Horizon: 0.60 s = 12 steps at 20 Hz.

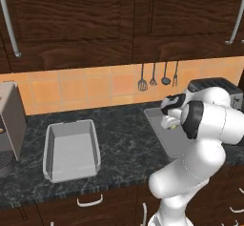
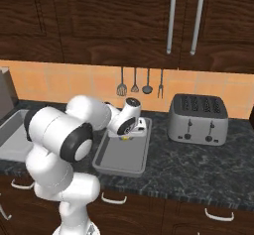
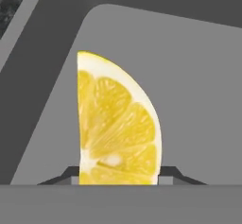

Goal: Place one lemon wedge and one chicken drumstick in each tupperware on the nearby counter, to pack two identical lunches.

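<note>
The black, grey-veined marbled countertop (image 1: 121, 139) spans mid-frame. A shallow grey rectangular tupperware (image 2: 121, 154) sits at centre of the right base view beneath my gripper (image 2: 126, 137). My jaws are clamped on the yellow lemon wedge (image 3: 118, 124), over the tupperware's floor.

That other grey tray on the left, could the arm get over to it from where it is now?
Probably yes. The left tray lies open on the same counter, nothing standing between it and the gripper, which is shut on a lemon wedge above the right tray.
</note>
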Tool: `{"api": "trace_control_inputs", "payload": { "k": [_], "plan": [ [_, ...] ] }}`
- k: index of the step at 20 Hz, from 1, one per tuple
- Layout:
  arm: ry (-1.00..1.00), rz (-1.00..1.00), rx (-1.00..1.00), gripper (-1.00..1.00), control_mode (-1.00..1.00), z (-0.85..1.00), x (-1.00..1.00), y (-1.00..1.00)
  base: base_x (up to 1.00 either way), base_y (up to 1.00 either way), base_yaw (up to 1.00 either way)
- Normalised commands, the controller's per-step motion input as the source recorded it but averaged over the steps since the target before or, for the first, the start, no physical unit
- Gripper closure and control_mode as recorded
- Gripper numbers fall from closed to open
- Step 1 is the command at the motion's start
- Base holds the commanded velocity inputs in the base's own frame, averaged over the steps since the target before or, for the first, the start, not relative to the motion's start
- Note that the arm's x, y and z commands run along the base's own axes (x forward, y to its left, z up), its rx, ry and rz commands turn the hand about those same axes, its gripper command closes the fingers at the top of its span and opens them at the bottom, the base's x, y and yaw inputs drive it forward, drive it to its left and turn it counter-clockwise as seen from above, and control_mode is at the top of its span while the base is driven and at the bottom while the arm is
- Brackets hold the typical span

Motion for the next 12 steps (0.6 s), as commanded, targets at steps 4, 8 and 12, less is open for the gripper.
{"api": "trace_control_inputs", "payload": {
  "k": [4, 8, 12],
  "plan": [
    [0.00, 0.01, 0.00, -1.00, -1.00, -0.33, 0.28, 0.00, 0.00, 0.00, 0.00],
    [-0.03, 0.00, 0.00, -1.00, -1.00, 0.24, -0.17, 0.00, 0.00, 0.00, 0.00],
    [-0.16, 0.00, -0.02, -1.00, -1.00, 0.96, -0.67, 0.19, 0.00, 0.00, 0.00]
  ]
}}
